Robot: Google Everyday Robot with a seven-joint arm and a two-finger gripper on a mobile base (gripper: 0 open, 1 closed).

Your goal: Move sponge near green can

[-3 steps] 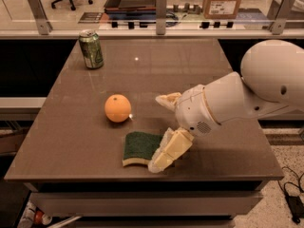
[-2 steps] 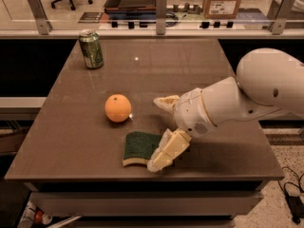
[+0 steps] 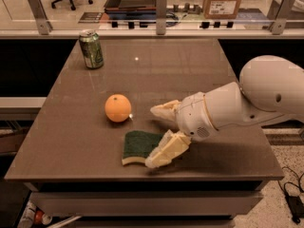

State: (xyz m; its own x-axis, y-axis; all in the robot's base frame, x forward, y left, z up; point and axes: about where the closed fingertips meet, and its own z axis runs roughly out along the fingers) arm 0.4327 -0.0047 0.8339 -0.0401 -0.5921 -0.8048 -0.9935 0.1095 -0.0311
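Observation:
The sponge [image 3: 136,145], dark green on top with pale yellow foam below, lies flat near the table's front edge. The green can [image 3: 91,49] stands upright at the far left corner, well away from the sponge. My gripper [image 3: 153,136] reaches in from the right and is open. Its far finger [image 3: 165,110] lies beyond the sponge. Its near finger [image 3: 166,152] overlaps the sponge's right front corner. The sponge's right end sits between the two fingers and still rests on the table.
An orange [image 3: 118,108] sits just left of the gripper, behind the sponge and between it and the can. The brown table [image 3: 156,70] drops off at its front edge close to the sponge. A railing and floor clutter lie behind the table.
The arm's upper body has shifted slightly. The fingers have begun to close. The sponge, orange and can stay where they were.

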